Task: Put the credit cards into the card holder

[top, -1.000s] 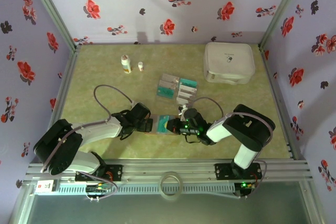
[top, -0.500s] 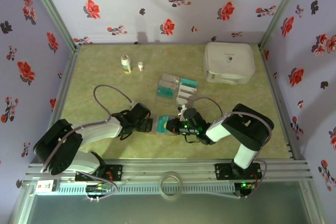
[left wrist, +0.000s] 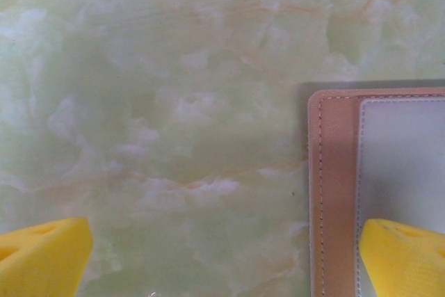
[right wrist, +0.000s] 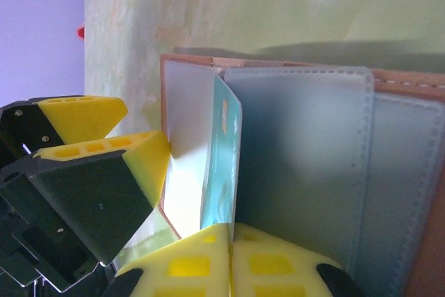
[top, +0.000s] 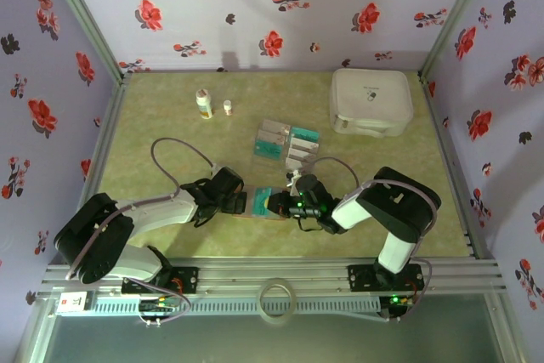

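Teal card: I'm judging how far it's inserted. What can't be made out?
- Right wrist: teal card, near end hidden behind right gripper.
- Left wrist: card holder cut off by frame edges.
- Top external: card holder partly covered by left gripper and right gripper; card details too small.

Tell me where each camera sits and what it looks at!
Top external: above and behind the arms, looking down at the table; both arms show.
Left wrist: on the left arm, looking down at the card holder corner; left gripper fingertips show, open.
Right wrist: on the right arm, looking along the table at the teal card; right gripper pinches it.
Shared: both wrist views see the card holder.
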Motion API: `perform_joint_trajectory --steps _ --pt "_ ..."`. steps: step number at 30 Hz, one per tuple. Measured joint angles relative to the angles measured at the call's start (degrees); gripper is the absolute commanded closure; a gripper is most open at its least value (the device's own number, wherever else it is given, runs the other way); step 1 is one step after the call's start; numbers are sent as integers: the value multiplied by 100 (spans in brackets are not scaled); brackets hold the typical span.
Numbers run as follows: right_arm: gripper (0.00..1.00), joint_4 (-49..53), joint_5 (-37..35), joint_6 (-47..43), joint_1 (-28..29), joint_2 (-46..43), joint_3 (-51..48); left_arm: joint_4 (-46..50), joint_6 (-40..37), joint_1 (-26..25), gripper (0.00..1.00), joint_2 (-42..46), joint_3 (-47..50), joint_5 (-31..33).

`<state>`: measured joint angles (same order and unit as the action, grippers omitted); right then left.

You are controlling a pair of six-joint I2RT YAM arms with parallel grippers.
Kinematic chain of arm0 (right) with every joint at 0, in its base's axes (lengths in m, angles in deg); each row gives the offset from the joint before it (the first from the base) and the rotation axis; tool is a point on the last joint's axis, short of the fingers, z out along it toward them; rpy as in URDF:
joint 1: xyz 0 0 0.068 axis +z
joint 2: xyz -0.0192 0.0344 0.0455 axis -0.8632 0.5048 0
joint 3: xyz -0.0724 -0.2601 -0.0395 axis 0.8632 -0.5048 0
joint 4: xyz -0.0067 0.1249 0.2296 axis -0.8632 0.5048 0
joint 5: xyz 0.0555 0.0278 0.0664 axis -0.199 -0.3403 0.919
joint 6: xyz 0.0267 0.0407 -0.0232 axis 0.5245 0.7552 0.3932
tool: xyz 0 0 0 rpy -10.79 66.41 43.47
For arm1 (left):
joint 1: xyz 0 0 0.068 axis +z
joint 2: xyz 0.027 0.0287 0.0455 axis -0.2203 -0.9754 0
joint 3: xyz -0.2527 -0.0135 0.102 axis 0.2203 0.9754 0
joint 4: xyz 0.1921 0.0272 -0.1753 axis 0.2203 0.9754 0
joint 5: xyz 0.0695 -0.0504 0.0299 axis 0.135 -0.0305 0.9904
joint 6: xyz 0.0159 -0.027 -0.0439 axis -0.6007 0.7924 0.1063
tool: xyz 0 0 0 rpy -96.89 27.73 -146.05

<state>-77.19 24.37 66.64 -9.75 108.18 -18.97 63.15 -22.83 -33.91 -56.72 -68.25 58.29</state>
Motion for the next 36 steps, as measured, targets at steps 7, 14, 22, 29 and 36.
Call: perform_joint_trajectory --steps 7,14,22,29,36 --pt "70 111 116 -17 28 -57 142 -2 0 0 0 -2 4 2" --pt "64 874 48 -238 35 -365 289 -57 2 0 0 0 31 0" --pt "58 1788 -127 -573 39 -708 452 -131 2 -15 0 0 76 -7" --pt "56 2337 -184 -774 46 -765 675 -216 4 -26 0 0 118 -4" --pt "56 2662 -188 -885 66 -743 846 -254 24 -26 0 0 138 -7"
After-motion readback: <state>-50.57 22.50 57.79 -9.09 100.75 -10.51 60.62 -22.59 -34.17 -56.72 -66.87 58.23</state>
